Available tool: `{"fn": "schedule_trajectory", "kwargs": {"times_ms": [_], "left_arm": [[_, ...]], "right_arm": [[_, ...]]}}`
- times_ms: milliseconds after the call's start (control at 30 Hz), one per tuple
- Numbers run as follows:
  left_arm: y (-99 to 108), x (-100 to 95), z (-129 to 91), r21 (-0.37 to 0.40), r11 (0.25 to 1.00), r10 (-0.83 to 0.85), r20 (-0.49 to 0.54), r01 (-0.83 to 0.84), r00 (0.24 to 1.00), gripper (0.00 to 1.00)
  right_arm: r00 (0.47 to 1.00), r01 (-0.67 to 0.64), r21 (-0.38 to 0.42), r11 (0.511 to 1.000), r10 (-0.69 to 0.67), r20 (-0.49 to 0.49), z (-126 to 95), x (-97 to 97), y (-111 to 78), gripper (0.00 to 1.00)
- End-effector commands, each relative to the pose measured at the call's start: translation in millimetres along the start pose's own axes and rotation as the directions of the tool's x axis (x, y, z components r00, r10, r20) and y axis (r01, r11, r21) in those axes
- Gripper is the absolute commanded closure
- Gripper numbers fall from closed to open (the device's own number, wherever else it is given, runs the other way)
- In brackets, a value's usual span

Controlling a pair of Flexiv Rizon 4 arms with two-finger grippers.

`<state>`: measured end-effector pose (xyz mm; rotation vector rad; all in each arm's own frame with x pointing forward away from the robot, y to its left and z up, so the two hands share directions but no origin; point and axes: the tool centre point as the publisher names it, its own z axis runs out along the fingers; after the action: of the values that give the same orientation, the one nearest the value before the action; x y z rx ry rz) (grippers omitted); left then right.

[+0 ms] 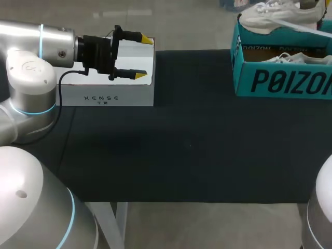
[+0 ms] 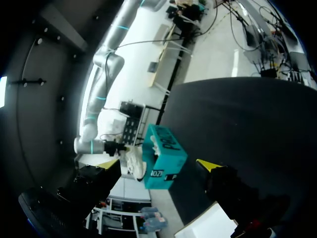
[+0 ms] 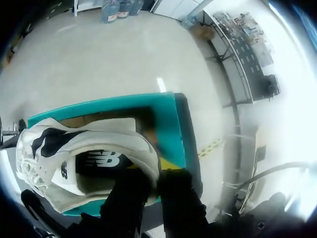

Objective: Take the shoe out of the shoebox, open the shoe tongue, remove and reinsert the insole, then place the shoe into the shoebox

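Note:
A white sneaker (image 1: 270, 18) hangs over the teal shoebox (image 1: 280, 80) at the table's far right. In the right wrist view my right gripper (image 3: 148, 181) is shut on the rim of this sneaker (image 3: 74, 153) at its heel, one finger inside and one outside, with the shoebox (image 3: 173, 124) below. A second white shoe (image 1: 293, 58) lies in the box. My left gripper (image 1: 137, 57) stands open far to the left, holding nothing. The left wrist view shows its open gripper (image 2: 157, 163), with the shoebox (image 2: 161, 158) and the held sneaker (image 2: 131, 161) far ahead.
A white box (image 1: 114, 91) stands at the table's back left, right under my left gripper. The black table top (image 1: 187, 145) stretches between it and the shoebox. The table's front edge runs across the lower part of the head view.

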<state>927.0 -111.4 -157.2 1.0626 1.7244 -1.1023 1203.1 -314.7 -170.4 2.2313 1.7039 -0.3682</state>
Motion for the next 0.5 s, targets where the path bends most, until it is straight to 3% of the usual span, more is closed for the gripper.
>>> {"fn": "schedule_trajectory", "kwargs": {"times_ms": [33,200,500], "left_arm": [[-1,-0.5,-1,-0.001,1.0,0.0,-0.004,0.0,1.0,0.0],[-1,-0.5,-1,-0.001,1.0,0.0,-0.004,0.0,1.0,0.0],[-1,-0.5,-1,-0.001,1.0,0.0,-0.004,0.0,1.0,0.0]], "right_arm": [[1.0,0.007,-0.034,0.999,-0.008,-0.026,16,-13.9,-5.1,1.0],[1.0,0.008,-0.038,0.999,-0.008,-0.016,29,-19.7,-0.9,1.0],[1.0,0.008,-0.049,0.999,-0.008,-0.001,56,-10.8,4.1,1.0]]}}
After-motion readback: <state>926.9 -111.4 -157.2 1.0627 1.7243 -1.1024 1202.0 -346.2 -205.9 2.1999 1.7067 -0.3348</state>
